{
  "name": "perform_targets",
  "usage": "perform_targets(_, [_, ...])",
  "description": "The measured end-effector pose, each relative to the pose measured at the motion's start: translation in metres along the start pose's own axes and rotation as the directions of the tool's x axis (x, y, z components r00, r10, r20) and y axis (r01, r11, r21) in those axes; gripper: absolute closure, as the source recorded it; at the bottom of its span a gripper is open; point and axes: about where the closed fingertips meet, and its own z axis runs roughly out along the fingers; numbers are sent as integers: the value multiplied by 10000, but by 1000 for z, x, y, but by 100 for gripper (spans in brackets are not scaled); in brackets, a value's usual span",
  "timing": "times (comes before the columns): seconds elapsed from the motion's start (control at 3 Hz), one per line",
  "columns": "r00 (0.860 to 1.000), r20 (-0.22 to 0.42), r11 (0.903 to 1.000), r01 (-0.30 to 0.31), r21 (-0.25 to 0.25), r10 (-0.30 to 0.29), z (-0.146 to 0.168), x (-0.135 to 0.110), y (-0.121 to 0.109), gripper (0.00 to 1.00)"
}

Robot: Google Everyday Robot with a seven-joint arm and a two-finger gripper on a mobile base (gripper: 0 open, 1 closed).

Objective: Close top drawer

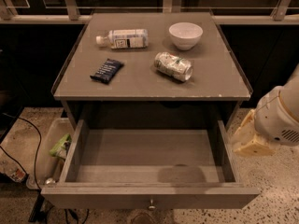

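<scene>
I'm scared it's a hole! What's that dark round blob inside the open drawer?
In the camera view, it's no hole. It's a soft shadow on the floor of the top drawer, probably cast by the robot's arm. The gripper hangs just right of the drawer, brightly lit, and the background is dark.

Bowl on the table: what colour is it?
White bowl, camera view. Gripper hangs right of the drawer.

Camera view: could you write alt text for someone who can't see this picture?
A cabinet's top drawer stands pulled wide open and empty, with the robot's pincer hanging just beside its right side. On the cabinet top are a plastic bottle lying down, a white bowl, a can on its side and a dark snack packet.
</scene>
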Motion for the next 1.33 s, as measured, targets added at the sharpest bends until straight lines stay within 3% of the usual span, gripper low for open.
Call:
perform_targets(0.33, [10000,6,10000,7,12,-7,-1,0,0,87])
perform_targets(0.67, [9994,225,9995,-265,-185,269,14,3,15,100])
perform_targets(1.33, [9849,1289,9930,-1113,-387,1154,70,8,58,100])
